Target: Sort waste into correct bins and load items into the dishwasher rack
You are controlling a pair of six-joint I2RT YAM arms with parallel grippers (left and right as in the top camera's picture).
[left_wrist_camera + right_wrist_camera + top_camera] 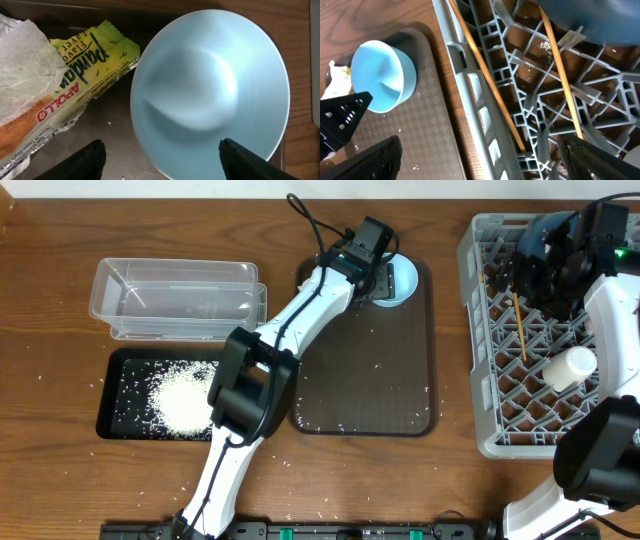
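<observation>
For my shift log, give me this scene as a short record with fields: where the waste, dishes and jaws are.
rice: mostly heaped in black tray
clear tub: beside black tray
light-blue bowl: on brown tray, far corner
wrapper, tissue: together beside that bowl
rack: holds chopsticks, white cup, dark-blue bowl
left jaws: open, over light-blue bowl
right jaws: open, over rack
</observation>
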